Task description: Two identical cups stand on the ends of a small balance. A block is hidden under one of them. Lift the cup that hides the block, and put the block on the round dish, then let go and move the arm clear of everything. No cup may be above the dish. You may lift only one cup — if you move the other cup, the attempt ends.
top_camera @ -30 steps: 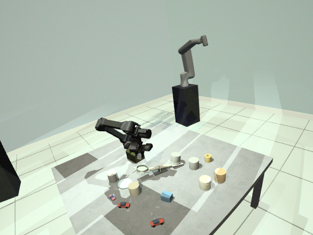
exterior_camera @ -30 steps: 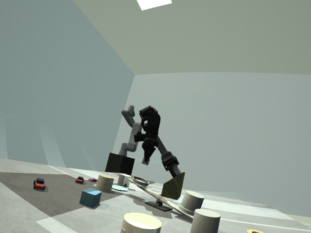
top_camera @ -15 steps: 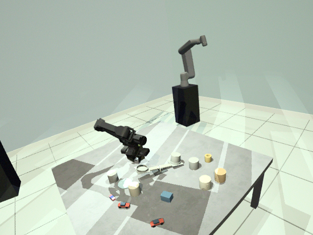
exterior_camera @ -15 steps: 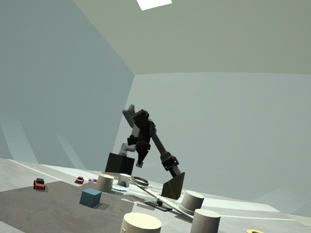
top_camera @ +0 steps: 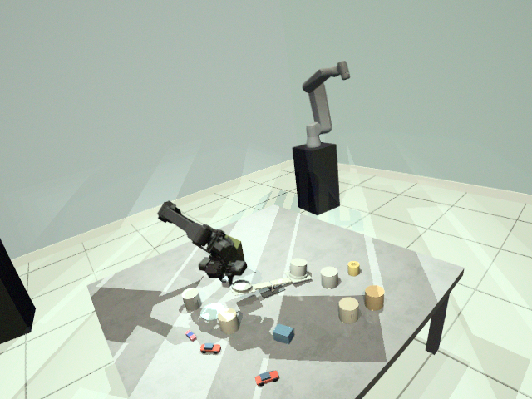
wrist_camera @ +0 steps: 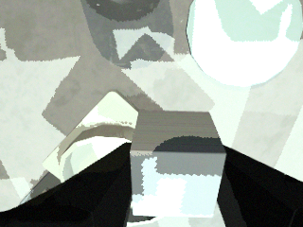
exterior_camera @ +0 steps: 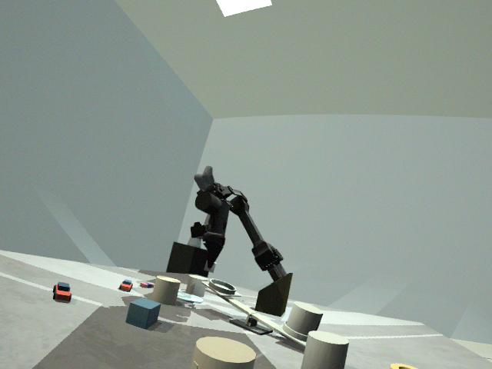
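Overhead, the dark arm's gripper [top_camera: 224,279] hangs just beside the raised end of the small balance [top_camera: 271,284], its fingers pinching the grey block [wrist_camera: 178,166] above the table [top_camera: 412,274]. Seen through the wrist camera, the block sits square between the 2 black fingers, with the pale round dish [wrist_camera: 245,25] lying ahead and to the right on the tabletop, apart from the block. One end pad of the balance [top_camera: 242,286] stands bare and lifted, while the remaining cup [top_camera: 298,267] rests on the opposite, lowered end. From the side, the beam tilts down toward that cup [exterior_camera: 303,318] and the gripper [exterior_camera: 210,265] points downward above the table, near the bare ring-shaped pad [exterior_camera: 221,286]. The dish [top_camera: 212,312] lies between 2 beige cylinders [top_camera: 191,299] [top_camera: 228,321], touching or nearly touching the nearer one. A blue cube [top_camera: 283,333] and 3 toy cars [top_camera: 209,347] sit toward the front of the table, and a second, grey arm [top_camera: 320,107] stands on a black pedestal [top_camera: 326,201] behind it.
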Motion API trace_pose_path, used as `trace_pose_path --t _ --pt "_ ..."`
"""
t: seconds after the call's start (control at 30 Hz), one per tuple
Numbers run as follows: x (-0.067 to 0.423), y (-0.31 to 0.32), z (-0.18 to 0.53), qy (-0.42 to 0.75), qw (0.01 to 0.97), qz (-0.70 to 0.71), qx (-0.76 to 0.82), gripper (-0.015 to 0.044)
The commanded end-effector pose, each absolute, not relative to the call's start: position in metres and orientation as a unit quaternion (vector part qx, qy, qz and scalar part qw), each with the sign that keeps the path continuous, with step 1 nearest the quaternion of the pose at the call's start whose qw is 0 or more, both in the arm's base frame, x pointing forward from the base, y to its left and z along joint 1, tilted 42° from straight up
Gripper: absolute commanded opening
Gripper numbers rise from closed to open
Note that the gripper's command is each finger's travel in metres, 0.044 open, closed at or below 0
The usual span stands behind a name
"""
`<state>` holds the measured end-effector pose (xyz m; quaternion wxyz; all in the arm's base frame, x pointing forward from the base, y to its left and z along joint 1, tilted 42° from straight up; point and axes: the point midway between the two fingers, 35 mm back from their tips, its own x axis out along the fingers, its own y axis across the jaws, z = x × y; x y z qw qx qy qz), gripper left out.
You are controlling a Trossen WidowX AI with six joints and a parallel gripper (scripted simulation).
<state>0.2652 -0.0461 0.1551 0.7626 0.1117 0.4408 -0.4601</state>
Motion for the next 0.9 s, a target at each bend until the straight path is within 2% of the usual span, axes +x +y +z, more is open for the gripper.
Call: trace_pose_path --t 0.0,0.87 --pt "0.264 -0.058 0.155 0.442 0.764 -0.457 0.111 0.0000" --pt "0.248 -0.137 0.168 0.422 0.771 -0.468 0.091 0.0000"
